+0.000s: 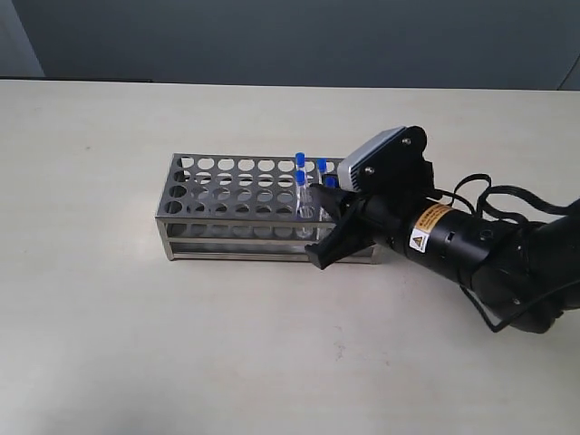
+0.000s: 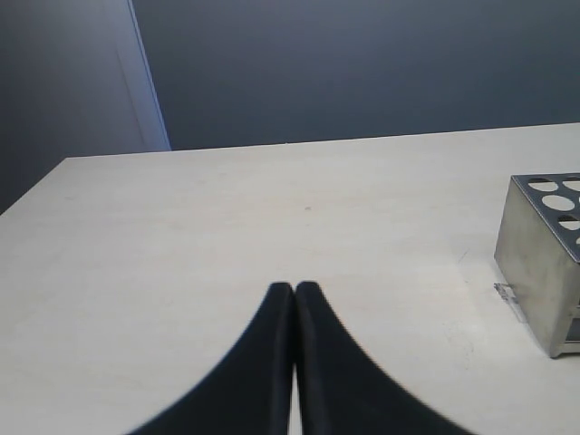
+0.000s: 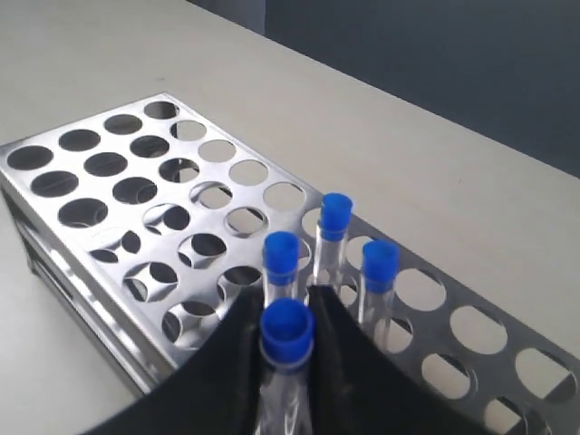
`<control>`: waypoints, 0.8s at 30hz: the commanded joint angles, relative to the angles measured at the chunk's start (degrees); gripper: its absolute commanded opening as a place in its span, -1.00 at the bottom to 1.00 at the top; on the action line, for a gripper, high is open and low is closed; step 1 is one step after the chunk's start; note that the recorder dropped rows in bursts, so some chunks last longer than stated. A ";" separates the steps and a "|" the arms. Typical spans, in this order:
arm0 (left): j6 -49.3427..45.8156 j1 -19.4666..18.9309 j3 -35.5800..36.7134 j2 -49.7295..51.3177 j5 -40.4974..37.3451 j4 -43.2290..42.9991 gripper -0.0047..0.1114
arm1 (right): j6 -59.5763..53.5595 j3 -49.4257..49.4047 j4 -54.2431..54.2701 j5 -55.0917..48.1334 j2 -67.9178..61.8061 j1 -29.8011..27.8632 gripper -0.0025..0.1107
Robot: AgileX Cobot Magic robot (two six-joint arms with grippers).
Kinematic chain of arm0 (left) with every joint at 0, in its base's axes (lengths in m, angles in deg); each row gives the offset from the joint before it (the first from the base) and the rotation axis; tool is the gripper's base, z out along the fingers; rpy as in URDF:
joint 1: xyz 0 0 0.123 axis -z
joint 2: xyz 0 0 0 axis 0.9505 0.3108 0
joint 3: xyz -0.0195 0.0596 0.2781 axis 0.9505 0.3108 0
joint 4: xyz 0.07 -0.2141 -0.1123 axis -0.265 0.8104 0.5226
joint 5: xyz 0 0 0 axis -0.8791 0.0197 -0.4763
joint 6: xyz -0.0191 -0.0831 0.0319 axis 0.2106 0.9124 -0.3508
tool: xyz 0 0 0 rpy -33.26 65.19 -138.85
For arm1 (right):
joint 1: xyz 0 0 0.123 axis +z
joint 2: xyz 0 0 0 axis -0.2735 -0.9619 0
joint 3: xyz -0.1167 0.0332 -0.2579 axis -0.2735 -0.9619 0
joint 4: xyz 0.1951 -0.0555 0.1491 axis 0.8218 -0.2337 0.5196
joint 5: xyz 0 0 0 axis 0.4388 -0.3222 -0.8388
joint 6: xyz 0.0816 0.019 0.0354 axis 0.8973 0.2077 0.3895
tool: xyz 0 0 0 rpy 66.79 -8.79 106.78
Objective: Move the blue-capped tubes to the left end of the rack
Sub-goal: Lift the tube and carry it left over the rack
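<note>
The metal rack [image 1: 236, 223] stands at mid-table. Several blue-capped tubes [image 1: 300, 178] sit in holes toward its right half. My right gripper [image 1: 319, 222] reaches in from the right, shut on the nearest blue-capped tube [image 3: 287, 331] just under its cap; that tube is still standing in the rack [image 3: 63, 245]. Three other tubes [image 3: 335, 219] stand just beyond the fingertips [image 3: 243, 313]. My left gripper [image 2: 294, 288] is shut with nothing in it, low over bare table beside the rack's end [image 2: 535, 263]. It does not show in the exterior view.
The holes in the left half of the rack's top plate [image 1: 195, 181] hold nothing. The right arm's body and cable [image 1: 480, 245] lie over the table to the right of the rack. A dark wall [image 1: 290, 36] runs behind the table's far edge.
</note>
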State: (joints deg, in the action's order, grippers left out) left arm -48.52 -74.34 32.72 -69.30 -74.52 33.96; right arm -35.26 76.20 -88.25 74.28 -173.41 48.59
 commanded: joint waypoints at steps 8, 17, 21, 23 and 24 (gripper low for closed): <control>0.21 0.23 0.29 -0.21 0.81 0.00 -0.91 | 0.06 0.04 -0.15 -11.26 13.38 -0.08 -0.96; 0.21 0.23 0.29 -0.21 0.81 0.00 -0.91 | 6.29 0.04 -5.13 -23.02 30.45 0.02 -0.96; 0.21 0.23 0.29 -0.21 0.81 0.00 -0.91 | 11.37 0.15 -9.62 -21.53 33.86 0.02 -0.96; 0.21 0.23 0.29 -0.21 0.81 0.00 -0.91 | 13.89 0.98 -12.93 -20.77 33.74 0.02 -0.96; 0.21 0.23 0.29 -0.21 0.81 0.00 -0.91 | 15.50 1.63 -15.32 -20.77 33.29 0.02 -0.96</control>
State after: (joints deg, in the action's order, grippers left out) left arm -48.52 -74.34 32.72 -69.30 -74.52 33.96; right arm -23.66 76.48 -98.40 52.61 -140.10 48.59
